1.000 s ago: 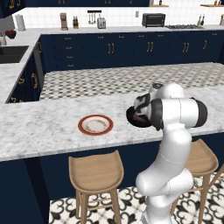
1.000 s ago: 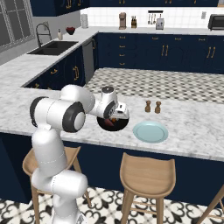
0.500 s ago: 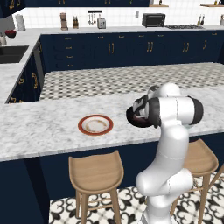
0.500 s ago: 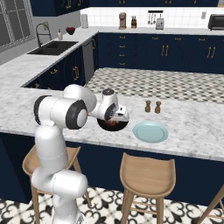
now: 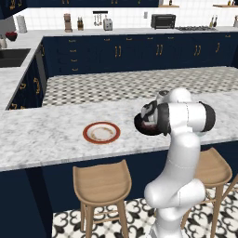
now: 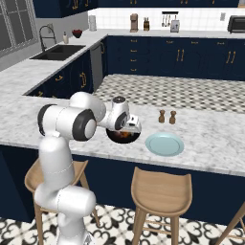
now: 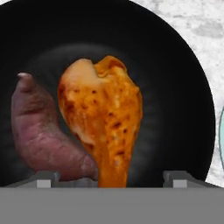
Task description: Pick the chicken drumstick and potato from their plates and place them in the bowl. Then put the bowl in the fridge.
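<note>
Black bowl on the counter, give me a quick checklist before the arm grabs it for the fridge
1. Chicken drumstick in the bowl: ok.
2. Potato in the bowl beside it: ok.
3. Both plates emptied, red-rimmed plate and blue-green plate: ok.
4. Gripper open, holding nothing: ok.
5. Gripper lined up on the bowl's rim: not ok, it hangs over the middle.
6. Fridge door open: cannot tell.

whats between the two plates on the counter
The black bowl sits between the red-rimmed plate and the pale blue-green plate, with the gripper over it. The hand view shows the drumstick and potato inside.
</note>
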Robot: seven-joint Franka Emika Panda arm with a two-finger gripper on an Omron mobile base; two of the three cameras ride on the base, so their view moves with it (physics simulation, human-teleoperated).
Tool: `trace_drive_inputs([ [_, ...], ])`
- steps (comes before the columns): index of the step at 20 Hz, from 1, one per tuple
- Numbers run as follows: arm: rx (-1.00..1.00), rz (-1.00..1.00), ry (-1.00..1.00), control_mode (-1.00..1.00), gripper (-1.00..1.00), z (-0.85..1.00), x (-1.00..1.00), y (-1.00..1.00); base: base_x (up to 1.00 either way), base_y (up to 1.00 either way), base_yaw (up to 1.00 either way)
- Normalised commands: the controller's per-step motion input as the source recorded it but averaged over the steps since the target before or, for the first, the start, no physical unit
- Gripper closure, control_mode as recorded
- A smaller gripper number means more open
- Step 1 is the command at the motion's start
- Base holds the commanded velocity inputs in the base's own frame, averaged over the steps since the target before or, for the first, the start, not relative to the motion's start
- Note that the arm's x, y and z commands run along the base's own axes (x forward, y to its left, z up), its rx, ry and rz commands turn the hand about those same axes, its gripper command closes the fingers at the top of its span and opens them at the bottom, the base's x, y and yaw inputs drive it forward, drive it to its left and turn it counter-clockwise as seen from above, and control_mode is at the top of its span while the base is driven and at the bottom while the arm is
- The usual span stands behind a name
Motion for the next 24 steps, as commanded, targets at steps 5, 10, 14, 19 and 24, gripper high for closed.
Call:
trace_drive_inputs([
  [5,0.00,0.03,0.00,-1.00,-1.00,0.68,-0.13,0.04,0.00,0.00,0.00],
  [10,0.00,0.07,0.00,-1.00,-1.00,0.58,-0.49,0.51,0.00,0.00,0.00],
  [14,-0.05,0.08,0.00,-1.00,-1.00,0.00,-0.51,1.00,0.00,0.00,0.00],
  [19,0.00,0.08,0.03,-1.00,-1.00,-0.01,0.03,0.66,0.00,0.00,0.00],
  [24,0.00,0.04,0.03,-1.00,-1.00,-0.08,0.40,0.13,0.00,0.00,0.00],
])
